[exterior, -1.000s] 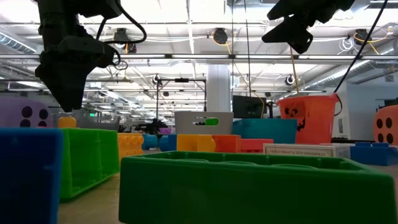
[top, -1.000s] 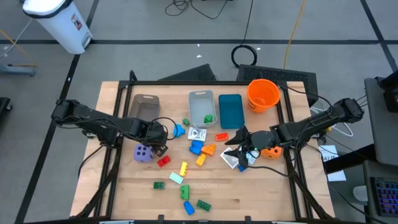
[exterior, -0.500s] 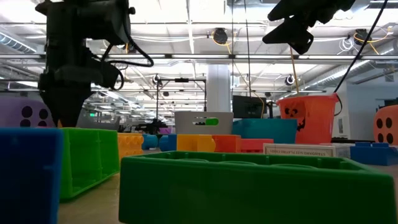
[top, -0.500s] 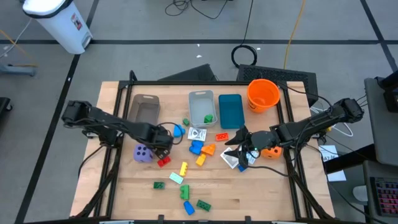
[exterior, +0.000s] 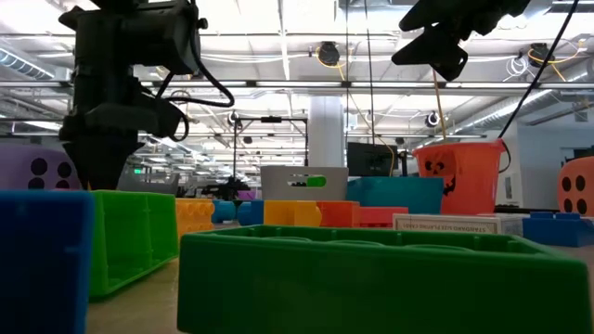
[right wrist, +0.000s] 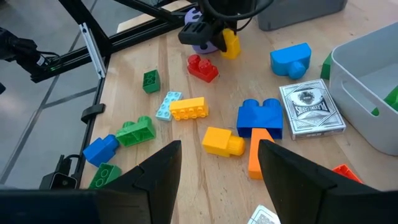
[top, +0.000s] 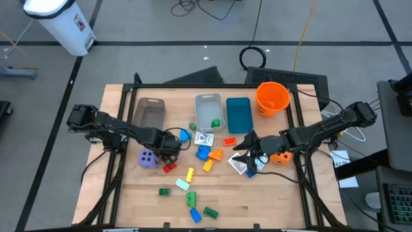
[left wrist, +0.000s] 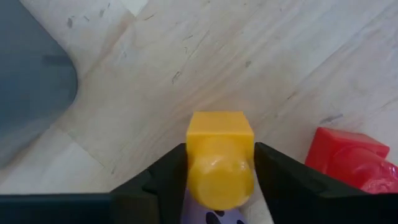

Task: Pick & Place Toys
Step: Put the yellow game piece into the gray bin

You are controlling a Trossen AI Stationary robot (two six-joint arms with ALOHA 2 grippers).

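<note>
Two grippers are over the wooden worktop (top: 257, 200). The left gripper (left wrist: 217, 171) is low over the left half of the worktop, just beside the purple dice (top: 147, 158) and the red brick (top: 169, 167). In the left wrist view its two fingers (left wrist: 165, 177) are closing on a yellow brick (left wrist: 219, 158), one finger at each side of it, and the right wrist view shows the same yellow brick still standing on the wood under this gripper. The red brick lies on the wood just beside it.

The right gripper (right wrist: 217, 165) is at the right half of the worktop, near the orange dice (top: 279, 156), above the white packets (top: 239, 165). Its fingers stand apart with nothing between them.

Most of the other toys lie loose in the middle of the worktop: a blue brick (right wrist: 260, 116), an orange brick (right wrist: 256, 153), a white packet (right wrist: 308, 107), another yellow brick (right wrist: 187, 108) and a light blue piece (right wrist: 168, 104). Toward the near edge are green bricks (top: 191, 198) and a small dark green brick (top: 165, 191).

Along the far edge stand a dark grey bin (top: 150, 114), a light grey bin (top: 208, 103) with a green brick (top: 215, 122) inside, a teal bin (top: 238, 115) and an orange bucket (top: 271, 98).
</note>
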